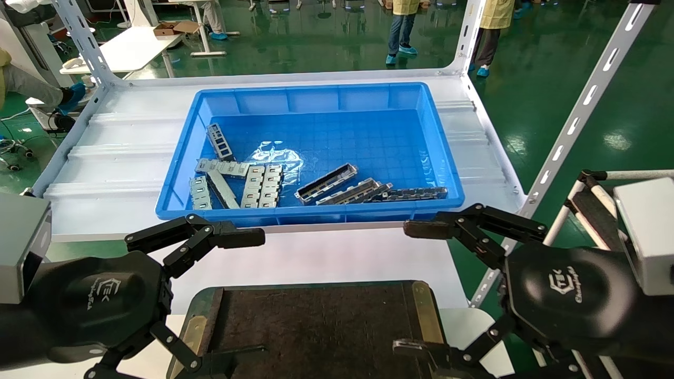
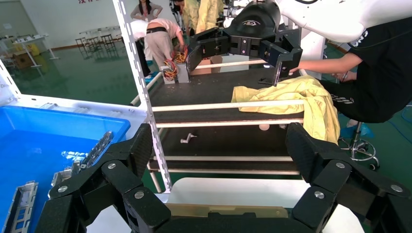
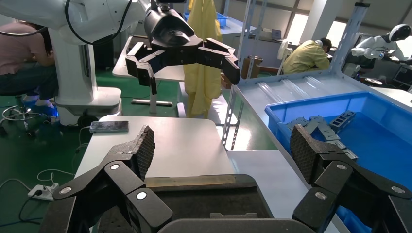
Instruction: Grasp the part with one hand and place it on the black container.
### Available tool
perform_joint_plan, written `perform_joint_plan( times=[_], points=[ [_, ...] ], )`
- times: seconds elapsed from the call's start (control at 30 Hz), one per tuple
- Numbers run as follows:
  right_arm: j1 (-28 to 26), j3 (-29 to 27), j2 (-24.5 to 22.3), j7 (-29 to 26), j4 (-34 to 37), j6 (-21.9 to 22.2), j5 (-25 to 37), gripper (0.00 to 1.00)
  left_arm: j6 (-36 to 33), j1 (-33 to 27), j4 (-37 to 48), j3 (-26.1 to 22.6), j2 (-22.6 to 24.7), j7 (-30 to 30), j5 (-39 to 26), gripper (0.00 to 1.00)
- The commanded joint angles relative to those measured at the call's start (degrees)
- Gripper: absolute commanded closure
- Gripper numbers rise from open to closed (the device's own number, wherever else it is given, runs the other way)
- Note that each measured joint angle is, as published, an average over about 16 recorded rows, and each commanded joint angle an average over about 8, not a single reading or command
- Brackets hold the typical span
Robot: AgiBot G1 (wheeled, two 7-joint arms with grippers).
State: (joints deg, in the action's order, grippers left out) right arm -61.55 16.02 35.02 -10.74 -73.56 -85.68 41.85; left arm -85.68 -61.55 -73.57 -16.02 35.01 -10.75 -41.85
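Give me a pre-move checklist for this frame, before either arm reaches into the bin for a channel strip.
1. Left end effector open, nothing held: ok.
2. Right end effector open, nothing held: ok.
3. Narrow channel strips reachable in the blue bin: ok; one strip lies apart with its open side up, others beside it overlap.
4. Black container surface free to receive a part: ok in the visible area.
5. Light glare on the bin floor away from that strip: ok.

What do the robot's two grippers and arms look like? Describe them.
Both the left gripper and right gripper are black, with jointed link fingers, silver rivets and an embossed logo on a rounded palm. Each carries a pale camera box. The arms are glossy white.
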Motion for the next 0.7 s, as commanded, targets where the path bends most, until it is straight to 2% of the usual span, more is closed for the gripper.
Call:
perform_joint_plan(
  times=[0.03,0.7],
  points=[
    [0.0,0.0,0.0,0.0,0.0,0.0,0.0,0.00,0.0,0.0,0.0,0.0,0.0,0.0,0.0,0.00],
    [0.0,0.0,0.0,0.0,0.0,0.0,0.0,0.00,0.0,0.0,0.0,0.0,0.0,0.0,0.0,0.00]
  ],
)
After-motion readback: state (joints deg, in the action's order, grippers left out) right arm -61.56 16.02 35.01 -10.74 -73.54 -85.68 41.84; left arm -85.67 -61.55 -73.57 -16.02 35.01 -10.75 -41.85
